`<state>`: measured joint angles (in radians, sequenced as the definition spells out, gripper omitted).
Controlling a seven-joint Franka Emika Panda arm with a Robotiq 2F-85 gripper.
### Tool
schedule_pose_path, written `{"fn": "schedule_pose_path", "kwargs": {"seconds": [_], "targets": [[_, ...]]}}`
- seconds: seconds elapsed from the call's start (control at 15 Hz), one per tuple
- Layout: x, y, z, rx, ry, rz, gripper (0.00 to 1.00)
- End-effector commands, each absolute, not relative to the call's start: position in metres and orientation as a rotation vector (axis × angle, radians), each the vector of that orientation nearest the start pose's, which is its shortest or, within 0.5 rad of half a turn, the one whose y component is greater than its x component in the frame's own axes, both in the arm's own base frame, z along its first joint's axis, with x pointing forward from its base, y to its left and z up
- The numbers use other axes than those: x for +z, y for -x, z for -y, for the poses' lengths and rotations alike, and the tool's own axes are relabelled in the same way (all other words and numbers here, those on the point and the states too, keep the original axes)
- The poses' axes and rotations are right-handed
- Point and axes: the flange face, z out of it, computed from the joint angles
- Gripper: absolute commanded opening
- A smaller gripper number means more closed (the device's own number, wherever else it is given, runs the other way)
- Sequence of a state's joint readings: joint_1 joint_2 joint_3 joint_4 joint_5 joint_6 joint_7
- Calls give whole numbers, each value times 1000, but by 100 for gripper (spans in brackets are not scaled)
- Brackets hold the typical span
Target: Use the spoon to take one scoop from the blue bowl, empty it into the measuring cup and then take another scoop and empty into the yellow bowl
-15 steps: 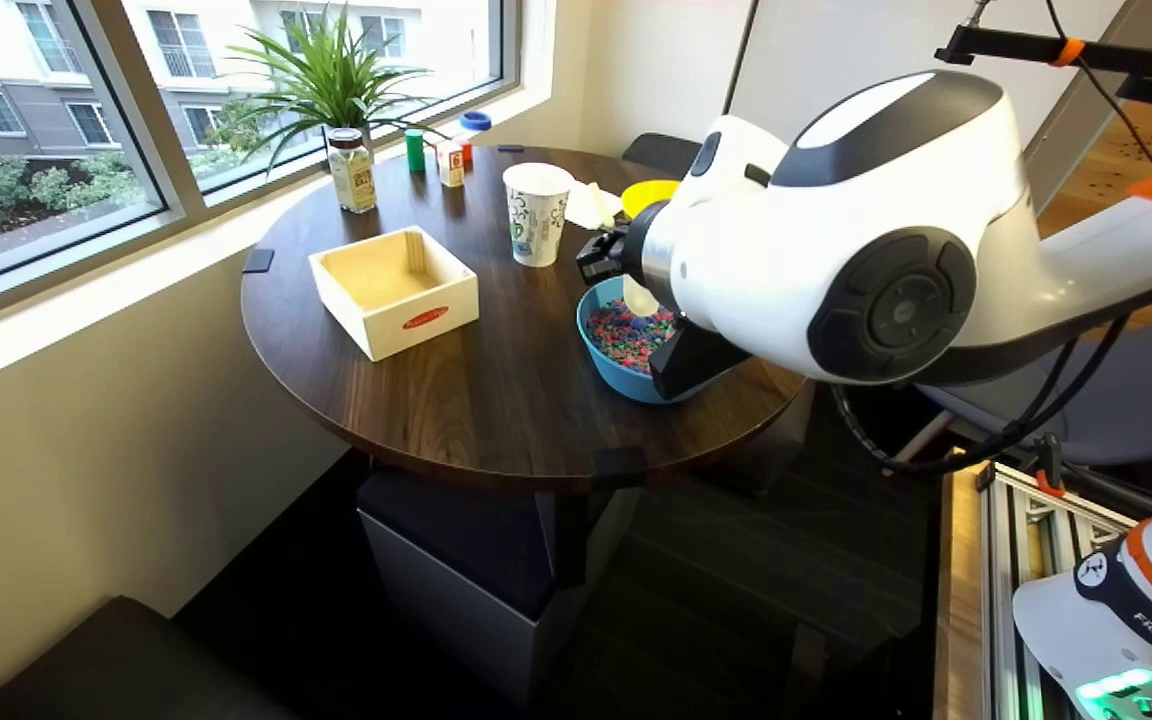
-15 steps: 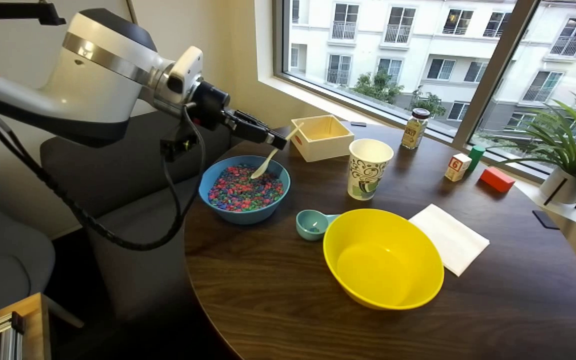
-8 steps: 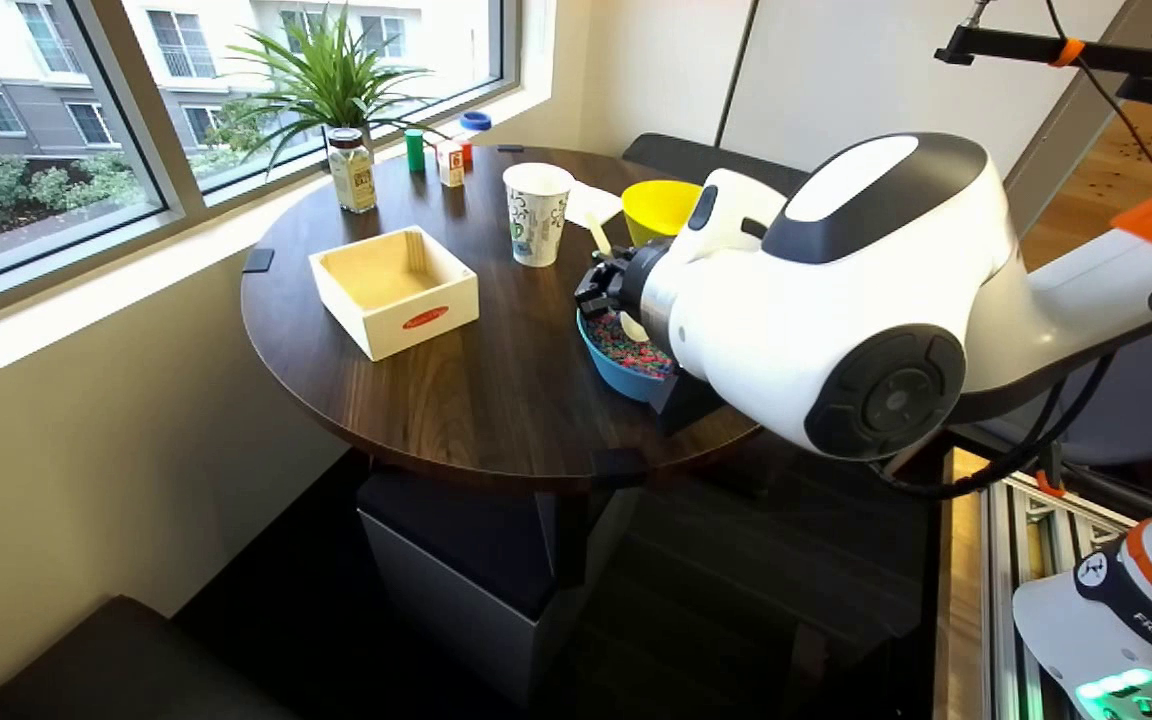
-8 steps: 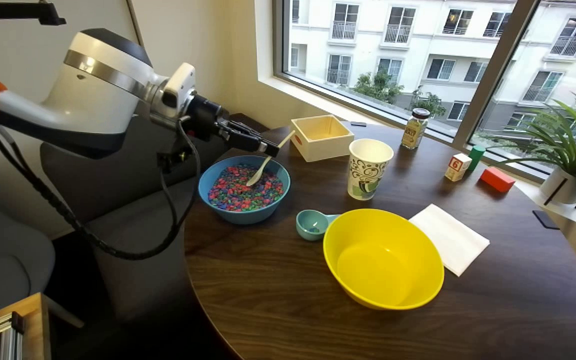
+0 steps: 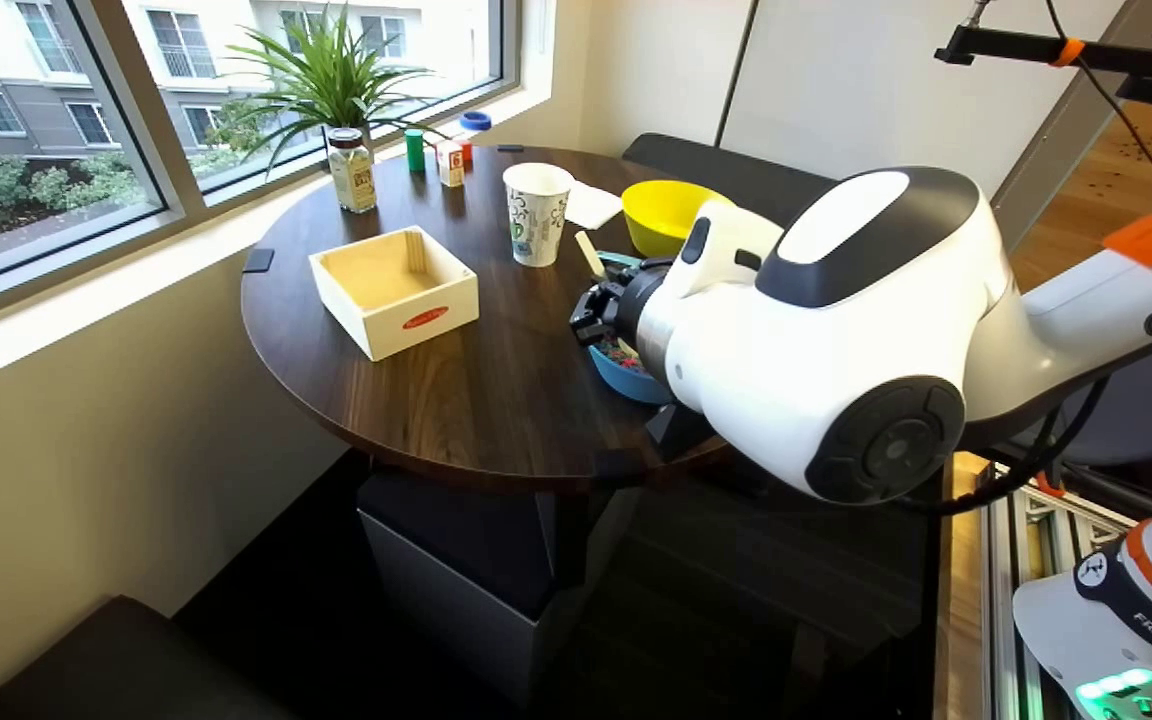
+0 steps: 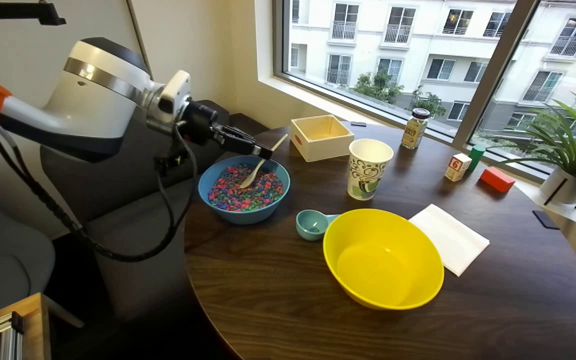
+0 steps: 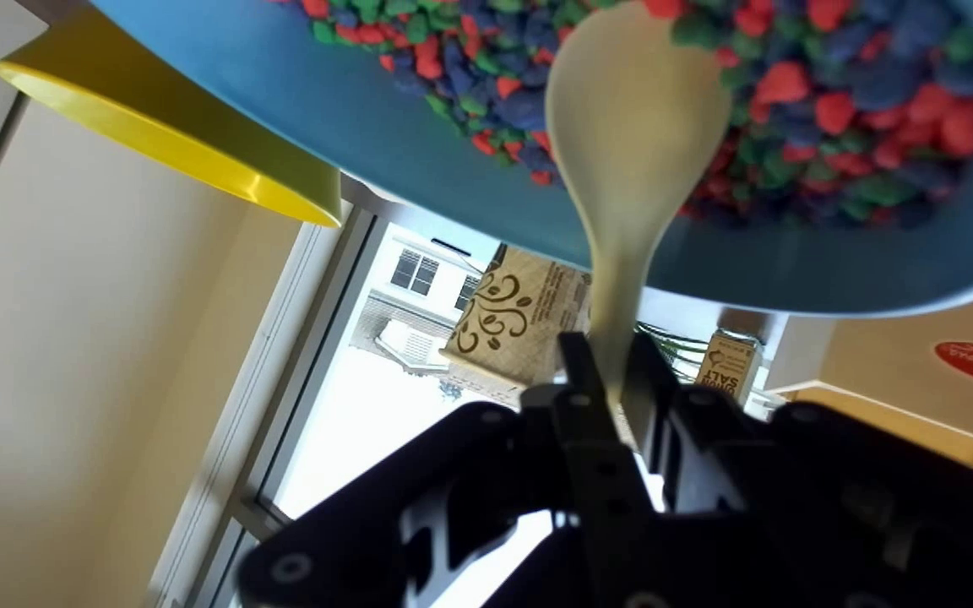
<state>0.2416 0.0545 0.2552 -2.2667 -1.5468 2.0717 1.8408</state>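
The tabletop [image 6: 268, 300] is showing smooth, grained wood; near its edge, the tray [image 6: 325, 150] is showing matt wood. The yellow bowl [image 6: 383, 265] is gleaming like glossy plastic, the blue bowl [image 6: 246, 216] and spoon [image 7: 634, 135] are looking like satiny plastic, the napkin [image 6: 450, 237] like matt paper.

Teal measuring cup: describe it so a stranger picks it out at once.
On the round dark table, find the big yellow bowl. Between it and the blue bowl sits the teal measuring cup. Unlike the tall, patterned paper cup nearby, it is low and plain, with a handle pointing toward the yellow bowl.
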Motion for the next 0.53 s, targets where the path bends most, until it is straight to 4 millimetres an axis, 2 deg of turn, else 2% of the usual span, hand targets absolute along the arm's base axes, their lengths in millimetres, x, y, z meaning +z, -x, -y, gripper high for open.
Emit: {"fn": "schedule_pose_path", "kwargs": {"seconds": [0.0,0.47], "targets": [[345,-485,-210,1271,-2165,362,3],[344,-486,-206,1237,-2209,474,3]]}}
